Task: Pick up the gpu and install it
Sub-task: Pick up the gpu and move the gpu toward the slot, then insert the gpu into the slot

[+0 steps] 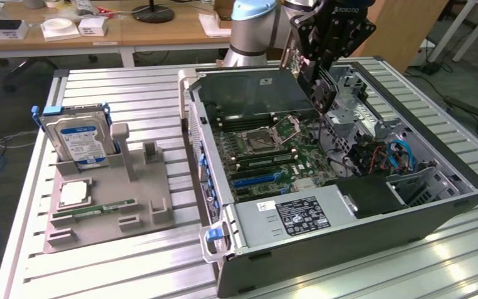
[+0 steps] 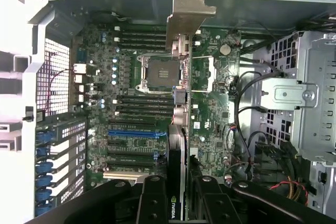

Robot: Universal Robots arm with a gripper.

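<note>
My gripper (image 1: 318, 73) hangs over the open computer case (image 1: 438, 205), shut on the gpu (image 1: 320, 94), which it holds edge-down above the motherboard (image 1: 264, 140). In the wrist view the gpu (image 2: 181, 129) appears edge-on between the two black fingers (image 2: 152, 198), with its silvery bracket (image 2: 188, 9) at the far end, toward the case wall. The card runs above the CPU socket (image 2: 160, 74) and the blue expansion slot (image 2: 134, 134), clear of the board.
On the exterior view's left, a grey holder tray (image 1: 139, 199) carries a silver hard drive with a blue label (image 1: 77, 140), a CPU chip (image 1: 73, 193) and a slim green memory stick (image 1: 102, 208). Drive cages and cables (image 1: 388, 156) fill the case's right side.
</note>
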